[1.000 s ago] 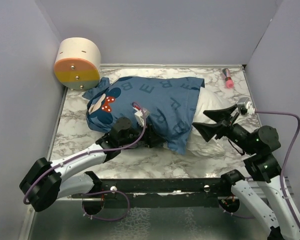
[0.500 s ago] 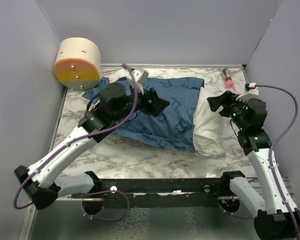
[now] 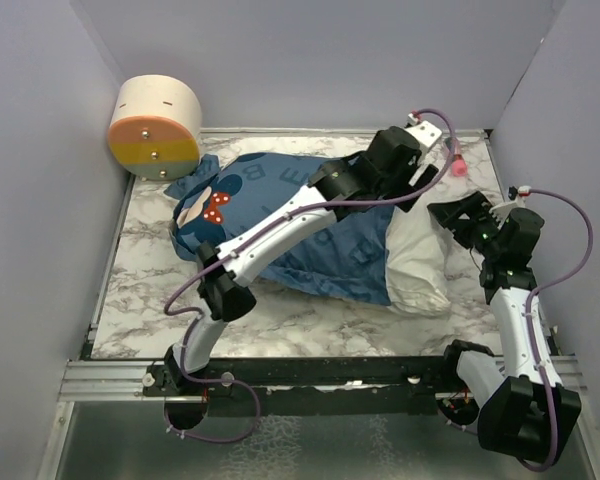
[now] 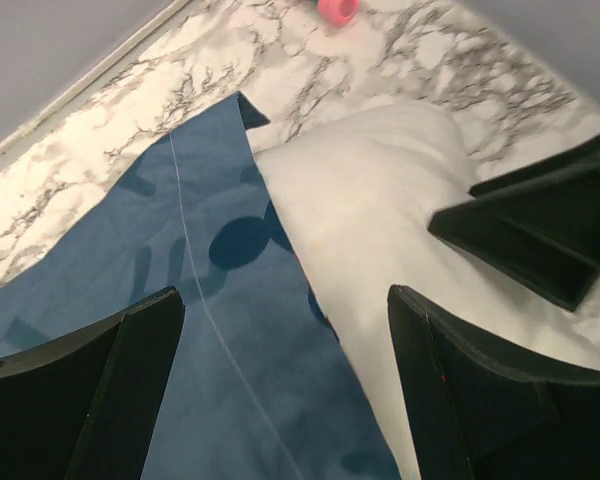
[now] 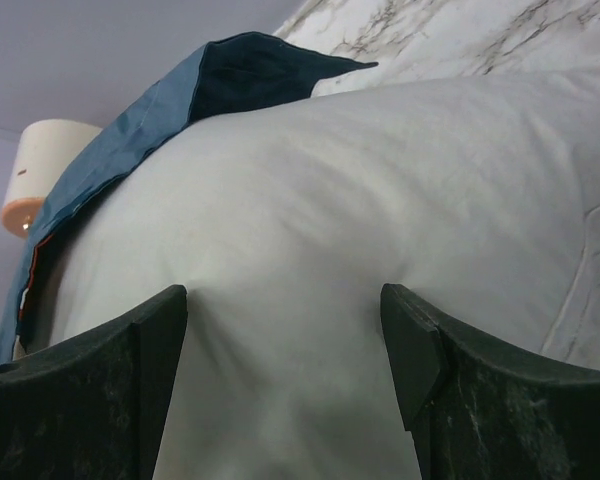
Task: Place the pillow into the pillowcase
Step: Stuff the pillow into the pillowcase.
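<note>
— At the far left corner of the marble table (image 3: 140, 300), what sits there?
— A cream cylinder (image 3: 155, 127) on its side, its round face orange and yellow. A corner of the pillowcase (image 3: 235, 195) lies just beside it.
— And the pillowcase itself?
— Dark blue, and spread across the middle of the table. A mouse face with a red bow is at its left end and dark letters run along it. The left arm reaches diagonally over it from the near edge.
— What about that arm's claw?
— The left gripper (image 4: 280, 310) hangs above the open right edge of the pillowcase. Its jaws are spread wide and hold nothing.
— Where is the pillow?
— The pillow (image 3: 420, 255) is partly inside. Its white right end sticks out of the opening onto the table's right side.
— Anything farther right?
— A small pink object (image 3: 457, 158) lies by the back wall. The right gripper (image 3: 463, 215) is at the pillow's exposed end. Its jaws are also wide apart, one on either side of the bulging white fabric. I cannot tell whether they touch it.
</note>
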Tool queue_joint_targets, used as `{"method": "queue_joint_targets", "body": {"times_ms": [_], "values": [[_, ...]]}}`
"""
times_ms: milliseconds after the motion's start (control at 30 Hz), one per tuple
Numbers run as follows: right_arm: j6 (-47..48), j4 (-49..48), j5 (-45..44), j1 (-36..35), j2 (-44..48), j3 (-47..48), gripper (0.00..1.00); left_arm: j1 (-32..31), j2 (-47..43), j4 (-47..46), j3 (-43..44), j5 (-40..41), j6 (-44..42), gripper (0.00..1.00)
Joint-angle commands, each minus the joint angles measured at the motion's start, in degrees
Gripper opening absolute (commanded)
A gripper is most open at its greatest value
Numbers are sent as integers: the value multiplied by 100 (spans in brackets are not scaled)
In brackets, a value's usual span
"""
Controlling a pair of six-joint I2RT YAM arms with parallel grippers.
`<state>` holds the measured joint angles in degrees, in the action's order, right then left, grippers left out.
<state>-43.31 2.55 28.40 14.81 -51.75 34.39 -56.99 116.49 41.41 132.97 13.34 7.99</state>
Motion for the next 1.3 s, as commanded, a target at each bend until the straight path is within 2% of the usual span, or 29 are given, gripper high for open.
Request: {"method": "queue_joint_targets", "body": {"times_ms": [0,67,267,400,467,733,1000,1033,1133,1167,1233,1267], "values": [[-271,-647,603,31,42,-125,78,-96,1127,1396,1524,900,-619,86],[-278,-683,631,31,47,-187,78,-106,1445,1583,1919,1141,-703,85],[-220,-725,607,31,115,-374,78,-114,1502,1409,1750,1786,-875,70],[-192,-779,642,31,109,-458,78,-119,1519,1353,1734,2200,-1021,67],[-163,-761,647,31,118,-460,78,-111,1557,1368,1721,2337,-1099,60],[-55,-659,575,30,204,-496,78,-96,1534,1362,1723,2524,-1071,57],[16,-650,662,31,129,-641,80,-49,1310,1285,1724,2142,-891,24],[28,-668,703,31,89,-663,80,-44,1262,1266,1724,2017,-836,20],[-11,-860,875,31,-28,-765,81,-49,1098,1167,1671,1659,-735,18],[-31,-921,908,31,-67,-793,81,-48,1072,1127,1638,1547,-716,15],[-65,-1032,992,31,-132,-864,81,-43,969,1057,1554,1426,-718,0],[-71,-1080,1030,31,-177,-879,81,-48,945,1023,1515,1363,-706,0]]}}
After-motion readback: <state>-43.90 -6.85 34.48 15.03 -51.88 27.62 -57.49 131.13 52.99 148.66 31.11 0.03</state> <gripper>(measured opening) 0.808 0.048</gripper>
